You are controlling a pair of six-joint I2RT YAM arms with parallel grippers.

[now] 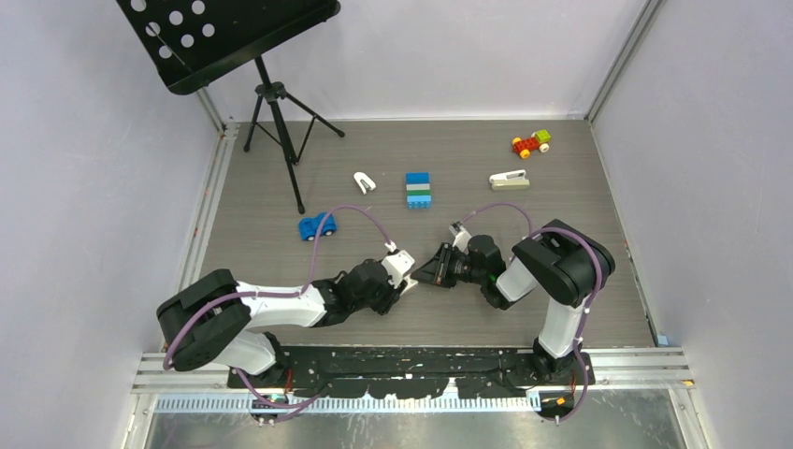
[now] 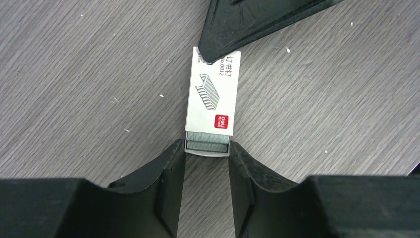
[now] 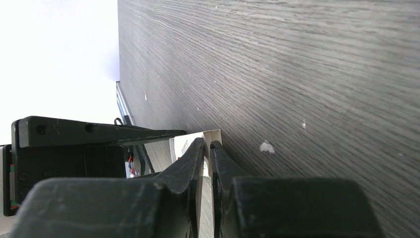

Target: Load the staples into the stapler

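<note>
Though half-boxed, ridged silvery staples (image 2: 207,144)

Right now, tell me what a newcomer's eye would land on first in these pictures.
At the near middle of the grey wood-grain table, the black left gripper straddles a silvery strip of staples poking from a white red-marked cardboard box; the black right gripper clamps its far end. The slim beige-and-white stapler lies apart, at the rear right.
</note>
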